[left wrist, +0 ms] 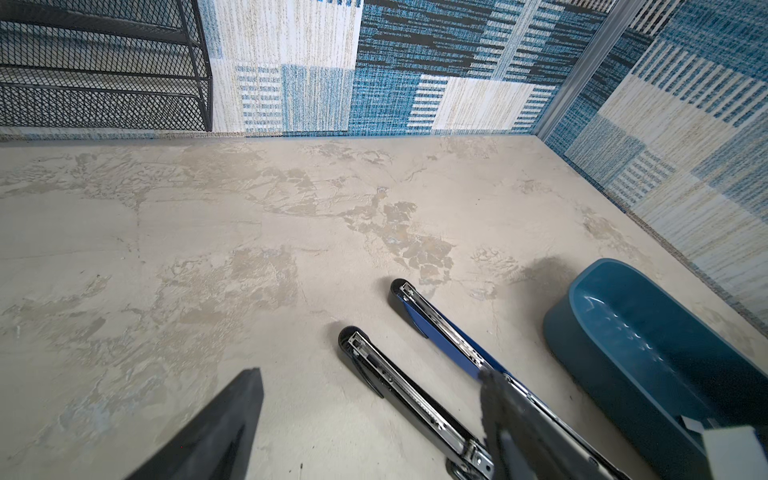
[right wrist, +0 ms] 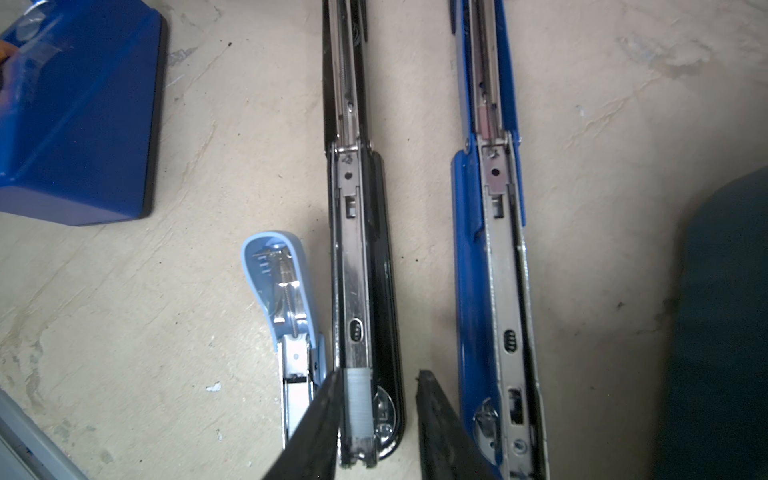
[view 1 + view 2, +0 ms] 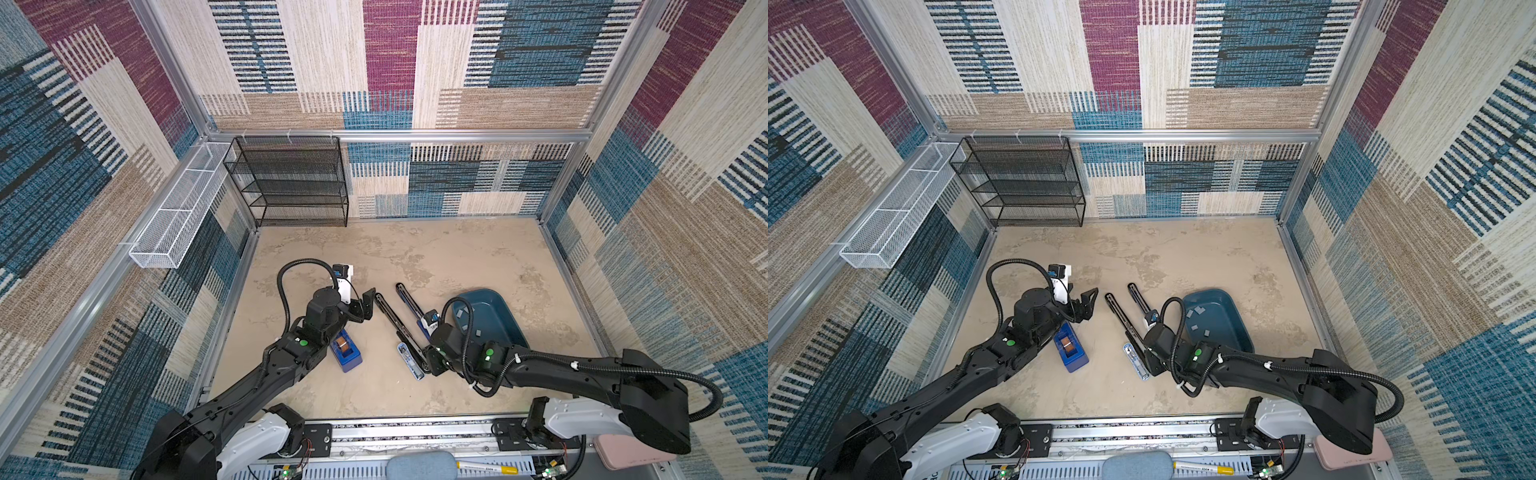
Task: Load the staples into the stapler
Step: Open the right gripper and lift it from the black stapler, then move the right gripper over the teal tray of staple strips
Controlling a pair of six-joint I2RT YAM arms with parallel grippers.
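Right gripper [image 2: 379, 372] part-open, not clamping: staple strip [image 2: 359, 405] lies between its jaws, apparently seated in the black stapler [image 2: 357, 249] rail, long axis straight ahead; left gripper [image 3: 368, 306], wide open, is farther off.

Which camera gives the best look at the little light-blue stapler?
The right wrist view: the light-blue stapler lies open, close up, spring and metal channel plain. In both top views it is a small pale sliver beside the black stapler. The left wrist view misses it.
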